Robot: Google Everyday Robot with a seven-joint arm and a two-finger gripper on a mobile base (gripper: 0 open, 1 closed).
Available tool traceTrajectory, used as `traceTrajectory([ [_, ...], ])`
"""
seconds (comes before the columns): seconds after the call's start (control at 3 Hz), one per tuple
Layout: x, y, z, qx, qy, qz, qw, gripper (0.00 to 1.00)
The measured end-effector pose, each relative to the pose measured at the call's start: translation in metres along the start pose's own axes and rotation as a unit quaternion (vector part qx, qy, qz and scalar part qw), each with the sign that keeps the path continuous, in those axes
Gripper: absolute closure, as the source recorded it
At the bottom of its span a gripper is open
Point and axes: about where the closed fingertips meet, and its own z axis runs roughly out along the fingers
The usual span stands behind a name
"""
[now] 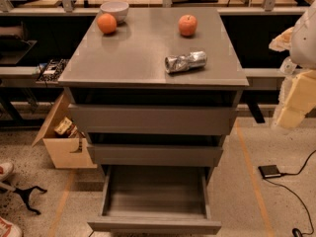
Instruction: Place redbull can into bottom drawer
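Note:
The redbull can [185,61], silver and crumpled, lies on its side on the grey cabinet top [138,58], toward the front right. The bottom drawer [155,201] is pulled out, and its shallow tray shows nothing inside. My gripper [295,98] is at the right edge of the camera view, beside the cabinet and to the right of the can, apart from it and holding nothing that I can see.
An orange fruit [106,23] and a white bowl [114,9] sit at the back left of the top, a red apple [187,25] at the back right. The two upper drawers [153,120] are partly out. A cardboard box [61,137] stands left of the cabinet; a black device with cable [270,171] lies on the floor right.

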Motion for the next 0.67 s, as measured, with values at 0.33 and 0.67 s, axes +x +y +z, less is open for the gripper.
traceTrajectory([
  [0.33, -0.001, -0.001, -0.001, 0.002, -0.001, -0.001, 1.0000, 0.00],
  [0.67, -0.014, -0.024, 0.011, 0.000, -0.021, -0.017, 0.9996, 0.00],
])
